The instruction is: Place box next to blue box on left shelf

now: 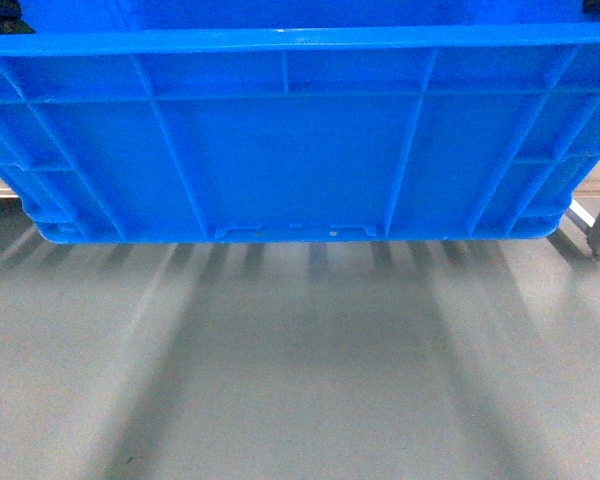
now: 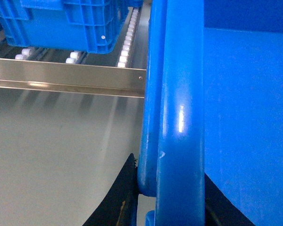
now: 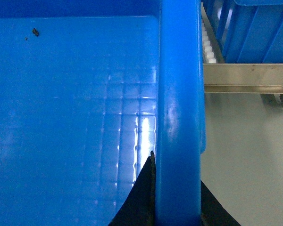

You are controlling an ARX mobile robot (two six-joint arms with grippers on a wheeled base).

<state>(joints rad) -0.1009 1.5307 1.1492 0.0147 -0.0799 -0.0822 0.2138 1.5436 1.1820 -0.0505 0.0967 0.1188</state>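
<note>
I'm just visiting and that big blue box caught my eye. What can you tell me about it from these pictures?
The box is a bright blue plastic crate with ribbed side walls, a thick rolled rim and a smooth, glossy inside bearing a few dark specks. It hangs level above the grey floor, casting shadows. The left gripper and right gripper each clamp a side rim. Ahead lies the roller shelf, already holding another blue crate.

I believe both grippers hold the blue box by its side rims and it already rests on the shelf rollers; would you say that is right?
Not quite. The left gripper and right gripper do clamp the box by its side rims, but it is not on the rollers. The head view shows it hanging above the grey floor, and the left wrist view shows it short of the shelf's front rail.
</note>
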